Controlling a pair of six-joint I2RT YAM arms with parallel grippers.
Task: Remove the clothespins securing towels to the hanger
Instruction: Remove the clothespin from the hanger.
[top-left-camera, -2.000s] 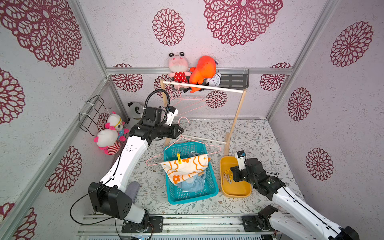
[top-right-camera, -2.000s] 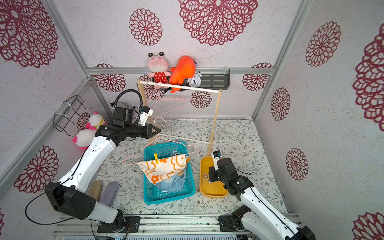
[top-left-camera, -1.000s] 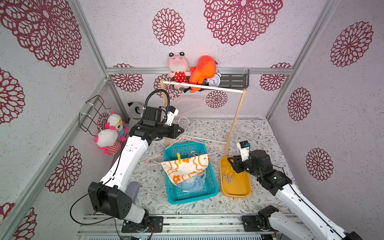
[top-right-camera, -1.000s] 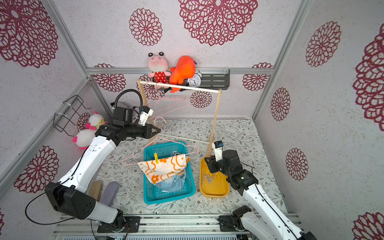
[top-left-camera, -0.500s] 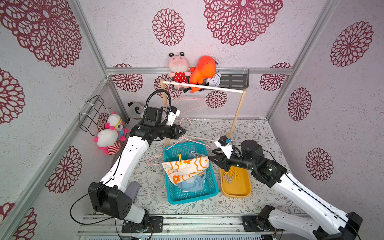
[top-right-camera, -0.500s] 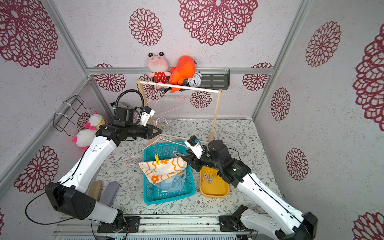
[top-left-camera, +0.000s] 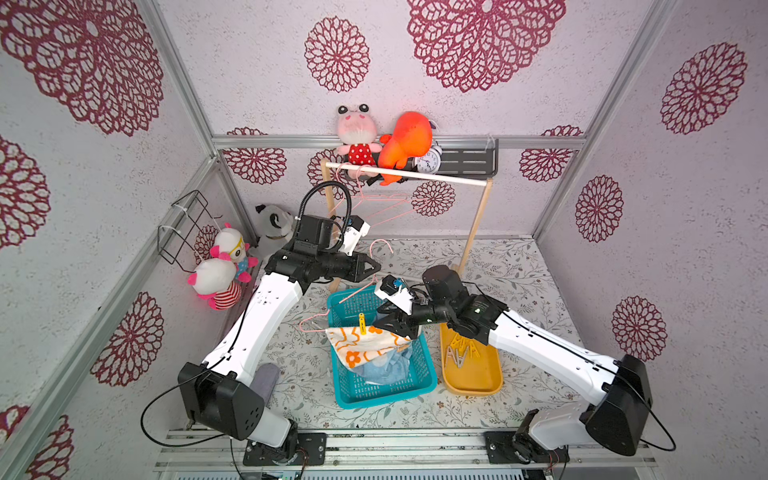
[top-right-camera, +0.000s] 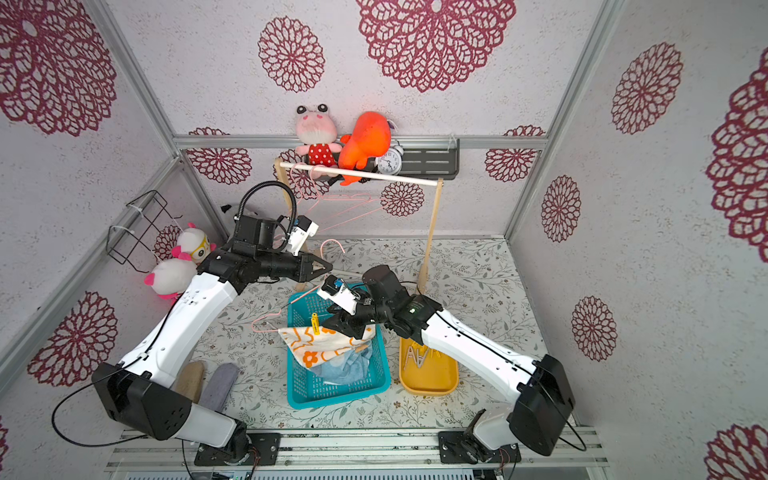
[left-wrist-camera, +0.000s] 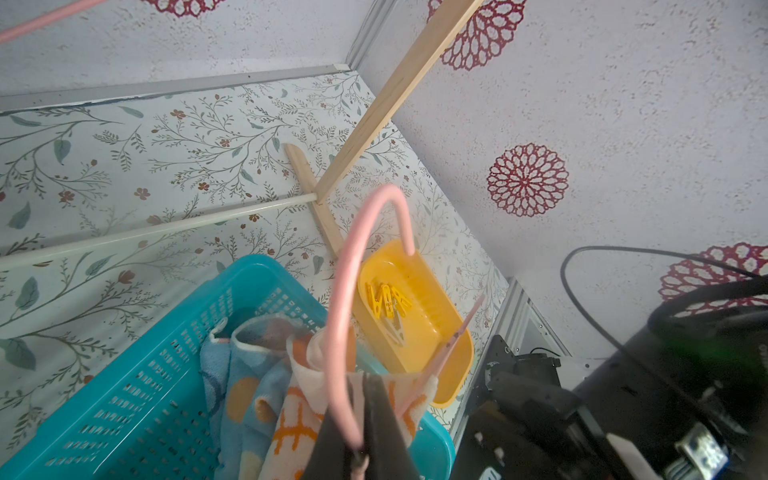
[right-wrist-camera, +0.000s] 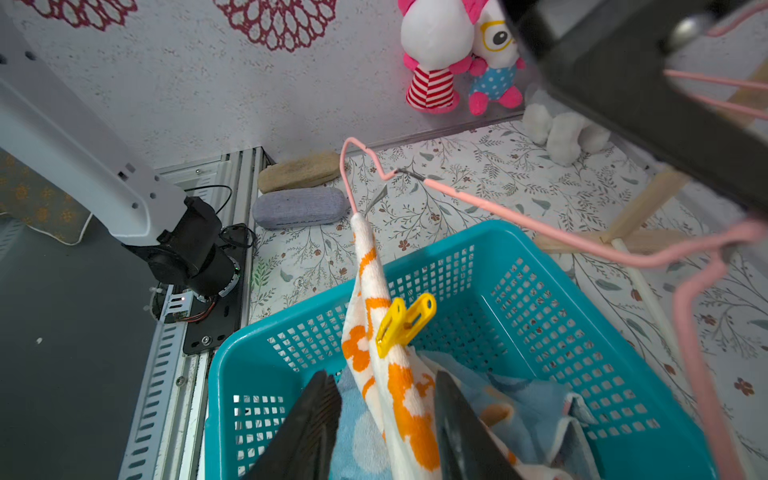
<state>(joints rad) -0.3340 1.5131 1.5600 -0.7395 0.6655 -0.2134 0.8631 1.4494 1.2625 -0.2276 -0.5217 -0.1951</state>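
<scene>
Pink hanger (left-wrist-camera: 345, 291) is clamped at its neck by the closed left gripper (top-left-camera: 376, 269), above the teal basket (right-wrist-camera: 540, 266). The right gripper (right-wrist-camera: 386, 380) has left the yellow tray (top-left-camera: 473, 374). Its jaws now stand open astride the white-orange towel (right-wrist-camera: 370, 291), just short of the yellow clothespin (right-wrist-camera: 405, 320) pinning it.

towel (top-right-camera: 328, 345) (white/orange) on pink hanger (top-right-camera: 331, 241) over basket (top-right-camera: 338, 397) | yellow clothespin (top-right-camera: 315, 323) clipped on | L gripper (top-right-camera: 328, 266) pinches hanger above basket's far rim | R gripper (top-right-camera: 343, 327) at towel's end
</scene>
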